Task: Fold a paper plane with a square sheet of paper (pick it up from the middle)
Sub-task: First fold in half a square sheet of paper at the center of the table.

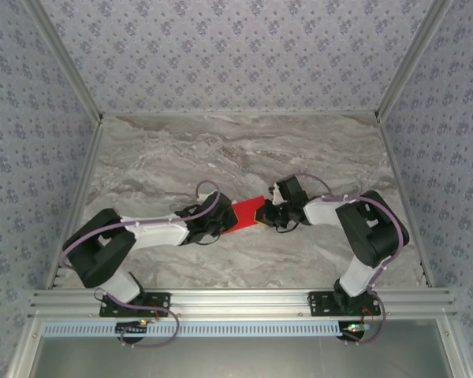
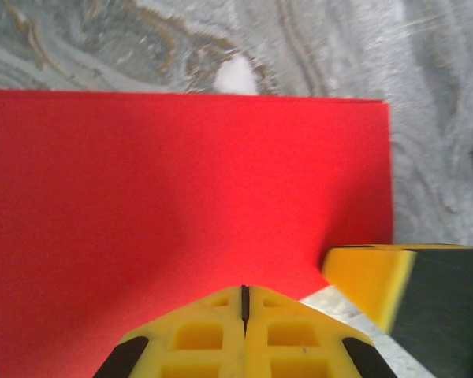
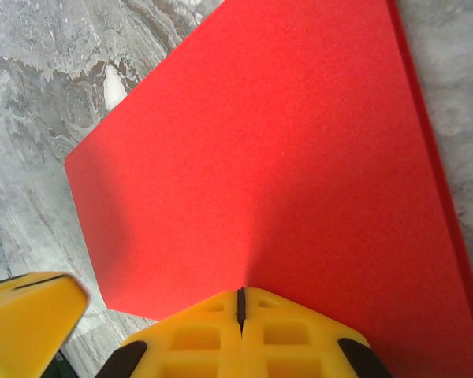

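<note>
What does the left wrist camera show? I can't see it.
A sheet of red paper lies on a grey marble table. The shut yellow left pincer meets its near edge, the right pincer's yellow finger beside it.

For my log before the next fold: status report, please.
Left gripper shut, right gripper shut, tips over red paper. Paper flat on table. Grippers close together.

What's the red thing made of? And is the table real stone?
The red sheet looks like thin matte paper: it lies flat, has crisp straight edges and doesn't shine. The table shows grey marble-like veins, but it could be a printed surface; I can't tell.
</note>
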### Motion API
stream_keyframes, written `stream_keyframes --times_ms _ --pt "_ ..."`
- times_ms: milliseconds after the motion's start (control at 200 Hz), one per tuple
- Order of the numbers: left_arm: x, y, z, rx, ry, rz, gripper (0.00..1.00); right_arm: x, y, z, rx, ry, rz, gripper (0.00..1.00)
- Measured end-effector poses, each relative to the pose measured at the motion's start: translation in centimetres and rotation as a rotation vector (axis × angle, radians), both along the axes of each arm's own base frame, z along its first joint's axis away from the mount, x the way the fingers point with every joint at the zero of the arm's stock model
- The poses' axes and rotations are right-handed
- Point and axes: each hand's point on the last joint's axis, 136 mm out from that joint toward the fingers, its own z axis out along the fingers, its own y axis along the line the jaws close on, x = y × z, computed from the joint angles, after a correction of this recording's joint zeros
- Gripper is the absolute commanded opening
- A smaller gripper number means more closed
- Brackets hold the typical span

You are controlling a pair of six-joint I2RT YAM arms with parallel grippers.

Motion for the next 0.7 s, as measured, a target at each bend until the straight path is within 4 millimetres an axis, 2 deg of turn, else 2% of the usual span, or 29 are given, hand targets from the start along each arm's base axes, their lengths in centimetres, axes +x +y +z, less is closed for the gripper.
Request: stream_keyframes --times_ms 115,250,380,555,700 --pt "-0.1 0.2 -1.2 0.018 0.027 0.004 0.00 -0.1 0.5 0.3 -0.009 -0.009 0.021 0.00" --pt "-0.3 0.3 -1.6 0.017 0.048 0.013 0.00 -0.5 2.1 0.9 -0.007 -0.033 0.061 0.00" --pt "-0.5 0.6 -2.1 0.020 0.074 0.031 0.00 -0.6 3.0 0.4 -0.018 -0.032 0.082 0.00" --pt "-0.7 0.7 -2.5 0.005 0.110 0.073 0.00 -0.1 2.3 -0.2 -0.026 -0.025 0.058 0.00" --pt "-0.9 0.7 -2.7 -0.034 0.136 0.115 0.00 0.9 0.2 -0.4 0.021 -0.016 0.009 0.00"
